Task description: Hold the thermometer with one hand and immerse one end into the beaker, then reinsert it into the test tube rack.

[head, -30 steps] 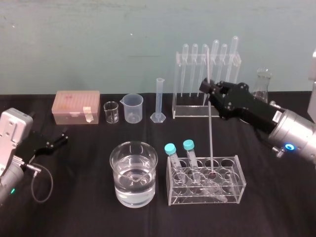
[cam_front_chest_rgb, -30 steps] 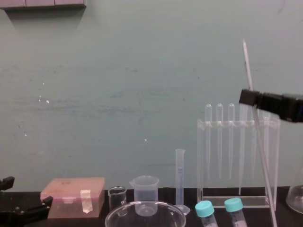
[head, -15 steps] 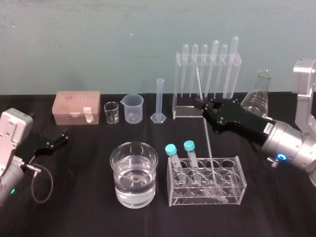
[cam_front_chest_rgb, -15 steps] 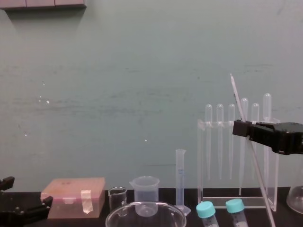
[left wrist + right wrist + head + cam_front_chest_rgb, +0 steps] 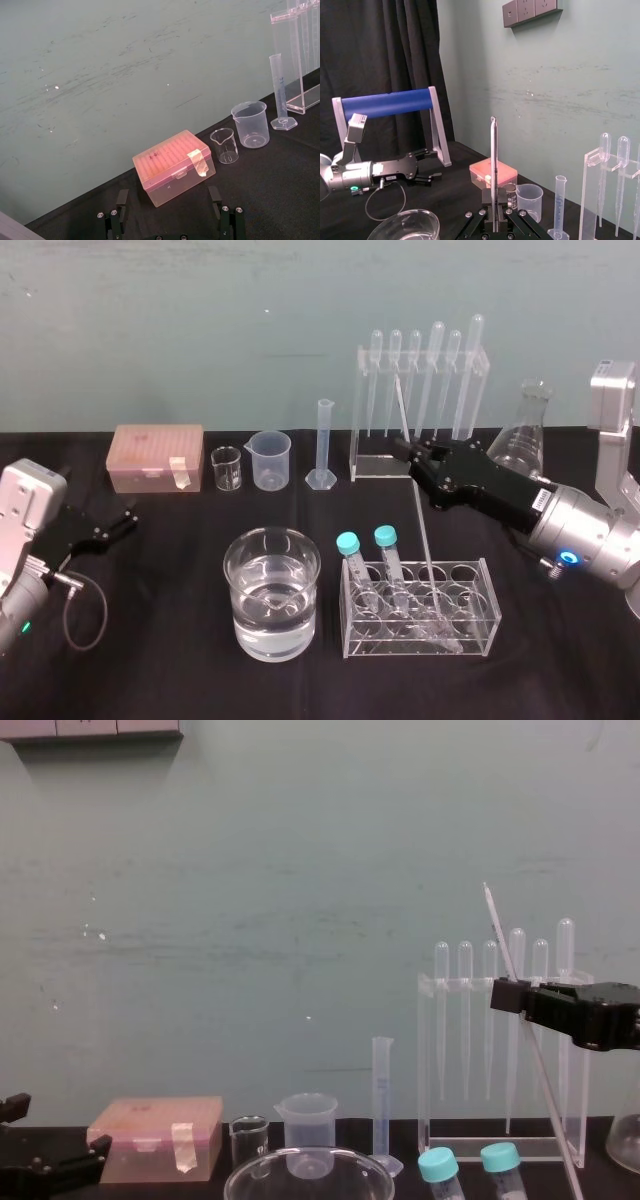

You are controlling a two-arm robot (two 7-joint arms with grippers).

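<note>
Right end effector (image 5: 412,455) clamped on the tilted thermometer (image 5: 421,530) above the black-clothed table (image 5: 150,640).
The thermometer's lower end sits inside the test tube rack (image 5: 487,600), lower centre-right in the head view, just beside the water-filled beaker (image 5: 232,575). The left end effector (image 5: 130,516) waits at the left edge, fingers apart. A scuffed teal wall (image 5: 200,320) backs the table.

Text: none legible | pink box (image 5: 172,165) — red scribble, unreadable | cylinder (image 5: 280,90) marks unreadable

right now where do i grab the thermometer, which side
The thermometer shaft above the tube rack, from the robot's right, as the right gripper holds it: a thin rod leaning, lower end in the rack; left gripper parked far left.
</note>
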